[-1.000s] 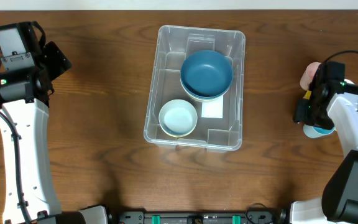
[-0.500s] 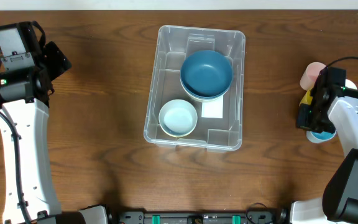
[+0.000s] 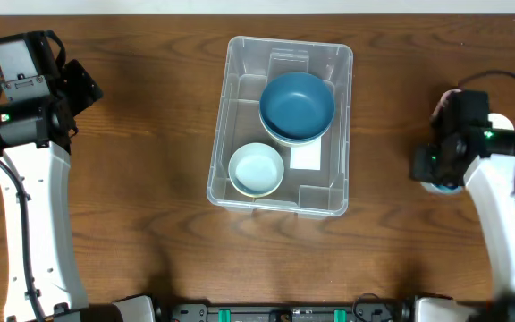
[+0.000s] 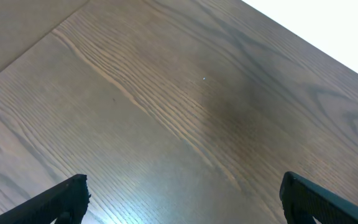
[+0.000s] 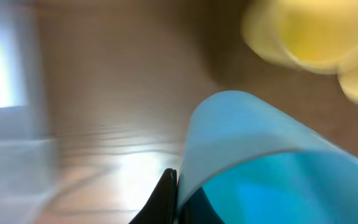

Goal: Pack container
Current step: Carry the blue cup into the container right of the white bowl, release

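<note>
Right of the large clear rectangular plastic container (image 3: 224,134), which sits mid-table, my right gripper (image 3: 431,170) pinches the wall of one light-blue cup (image 5: 253,137). A blurred yellow object (image 5: 303,31) lies just beyond. Inside the container I count two bowls, one dark-blue round bowl (image 3: 298,103) and one small pale bowl (image 3: 257,169), plus a white label (image 3: 306,157). Far left of it, my left gripper (image 4: 182,186) hangs spread wide over the brown wooden table (image 4: 166,93).

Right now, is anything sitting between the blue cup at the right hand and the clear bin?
Nothing visible does. Only bare table lies between the blue cup at the right hand and the bin. A dark blue bowl and a pale bowl already sit inside it.
</note>
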Controlling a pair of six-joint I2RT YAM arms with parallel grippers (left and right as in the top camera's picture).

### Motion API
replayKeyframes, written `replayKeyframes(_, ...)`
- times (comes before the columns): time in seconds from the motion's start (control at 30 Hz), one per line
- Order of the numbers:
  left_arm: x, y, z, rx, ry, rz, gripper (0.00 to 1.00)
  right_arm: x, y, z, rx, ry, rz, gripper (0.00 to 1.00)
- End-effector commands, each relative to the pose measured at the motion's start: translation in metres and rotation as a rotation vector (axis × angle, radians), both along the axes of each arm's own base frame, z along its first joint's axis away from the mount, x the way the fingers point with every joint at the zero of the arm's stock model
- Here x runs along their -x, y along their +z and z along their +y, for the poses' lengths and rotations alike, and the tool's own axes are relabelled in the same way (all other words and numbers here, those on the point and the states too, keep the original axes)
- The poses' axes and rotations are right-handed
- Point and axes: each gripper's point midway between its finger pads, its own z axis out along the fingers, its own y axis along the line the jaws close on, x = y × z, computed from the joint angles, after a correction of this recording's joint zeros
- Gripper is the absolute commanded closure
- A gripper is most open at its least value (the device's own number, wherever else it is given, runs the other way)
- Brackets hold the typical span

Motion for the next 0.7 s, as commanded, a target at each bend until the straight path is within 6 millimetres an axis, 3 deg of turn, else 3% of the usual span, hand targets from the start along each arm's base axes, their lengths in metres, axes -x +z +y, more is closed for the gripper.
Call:
replayKeyframes(0.0, 0.002, 0.01, 0.004, -0.022, 0.008, -0.016, 0.02, -0.005, 0.058, 0.056, -0.061, 0.164, -0.154, 0.99)
replayKeyframes(0.17, 0.002, 0.01, 0.004, -0.022, 0.008, -0.016, 0.02, 0.003, 0.109, 0.126, -0.066, 0.386, -0.276, 0.99)
replayKeyframes(0.3, 0.002, 0.01, 0.004, -0.022, 0.008, -0.016, 0.02, 0.01, 0.121, 0.172, -0.05, 0.498, -0.343, 0.99)
replayKeyframes(0.4, 0.002, 0.01, 0.004, -0.022, 0.008, -0.016, 0.02, 0.013, 0.113, 0.204, -0.063, 0.575, -0.338, 0.99)
replayKeyframes(0.5, 0.002, 0.01, 0.004, -0.022, 0.008, -0.016, 0.02, 0.014, 0.092, 0.227, -0.051, 0.629, -0.291, 0.99)
replayKeyframes(0.67, 0.002, 0.01, 0.004, -0.022, 0.008, -0.016, 0.02, 0.008, 0.054, 0.239, -0.012, 0.64, -0.186, 0.99)
